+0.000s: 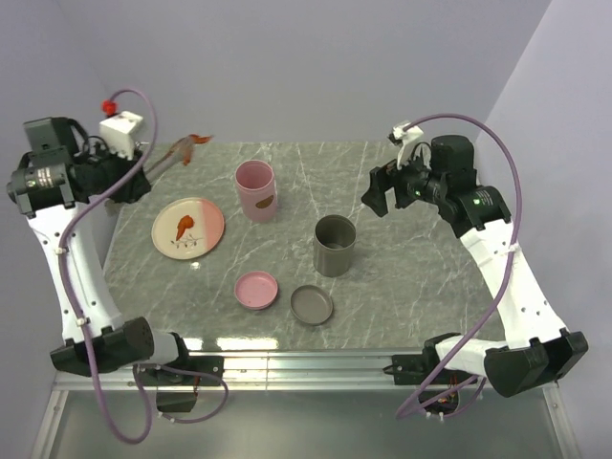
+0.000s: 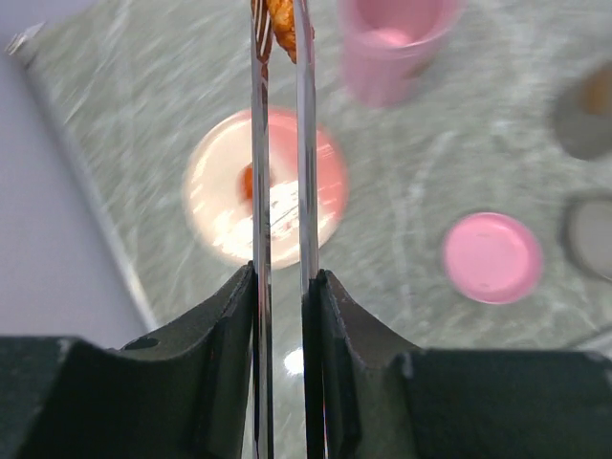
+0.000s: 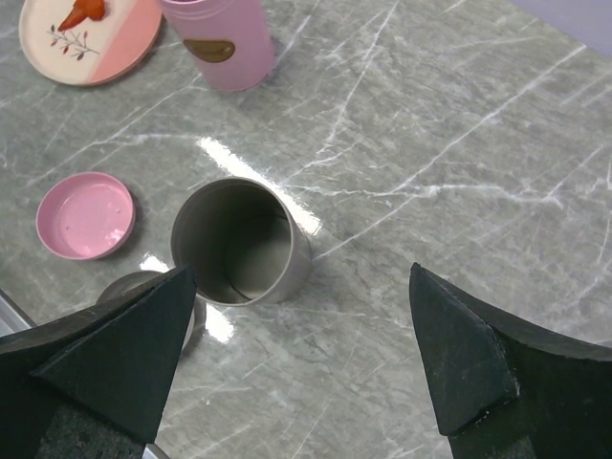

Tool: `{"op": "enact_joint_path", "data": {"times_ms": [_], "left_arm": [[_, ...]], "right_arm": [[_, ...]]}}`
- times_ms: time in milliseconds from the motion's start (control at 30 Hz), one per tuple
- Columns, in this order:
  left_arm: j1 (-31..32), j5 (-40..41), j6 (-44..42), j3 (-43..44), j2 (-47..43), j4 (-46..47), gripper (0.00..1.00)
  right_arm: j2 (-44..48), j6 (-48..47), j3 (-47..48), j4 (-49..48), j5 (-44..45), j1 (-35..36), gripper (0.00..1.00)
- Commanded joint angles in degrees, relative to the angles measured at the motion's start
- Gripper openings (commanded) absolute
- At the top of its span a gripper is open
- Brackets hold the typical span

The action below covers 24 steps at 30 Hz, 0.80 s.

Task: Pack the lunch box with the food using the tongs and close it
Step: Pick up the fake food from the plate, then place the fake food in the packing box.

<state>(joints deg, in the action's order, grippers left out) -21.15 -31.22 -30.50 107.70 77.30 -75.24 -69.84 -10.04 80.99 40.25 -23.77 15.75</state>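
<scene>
Grey marble covers the table (image 1: 411,287). Over its far left corner the left gripper (image 2: 284,282) is closed partway on the tongs (image 2: 260,191), pressing their arms nearly together. The tips pinch an orange shrimp bit (image 2: 282,24) above the table. By the left edge a plate (image 1: 208,212) carries a second shrimp bit (image 1: 185,228). Mid-table stand a pink tub (image 1: 256,189) and a grey tub (image 1: 335,246), both uncovered. A pink lid (image 1: 256,290) and a grey lid (image 1: 312,305) lie towards the near edge. Over the right side, the right gripper (image 3: 301,275) gapes wide, holding nothing.

A grey-green marbled tabletop (image 1: 411,277) sits between plain pale lavender walls (image 1: 316,67). An aluminium rail (image 1: 316,363) runs along its near edge, with bright glare beside it.
</scene>
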Motion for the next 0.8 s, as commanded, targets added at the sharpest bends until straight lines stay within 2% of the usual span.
{"op": "enact_joint_path", "data": {"times_ms": [0, 233, 367, 600, 767], "left_arm": [[8.5, -1.0, 3.0, 3.0, -1.8, -1.7, 0.0], [20.8, -0.9, 4.0, 7.3, 0.6, -2.3, 0.0], [33.4, 5.8, 3.4, 4.7, 0.9, -1.8, 0.0], [46.2, 11.5, 3.3, 5.1, 3.4, -3.3, 0.0], [54.2, 20.0, 3.1, 3.2, 4.5, -3.2, 0.0]], "right_arm": [[1.1, 1.2, 2.2, -0.3, -1.3, -1.8, 0.99], [1.8, 1.3, 2.5, 0.0, -1.6, -5.3, 0.99], [2.1, 1.5, 2.2, 0.2, -1.9, -6.8, 0.99], [2.1, 2.1, 2.0, 0.4, -2.0, -8.3, 0.99], [2.1, 2.2, 2.2, 0.6, -2.0, -9.2, 0.99]]}}
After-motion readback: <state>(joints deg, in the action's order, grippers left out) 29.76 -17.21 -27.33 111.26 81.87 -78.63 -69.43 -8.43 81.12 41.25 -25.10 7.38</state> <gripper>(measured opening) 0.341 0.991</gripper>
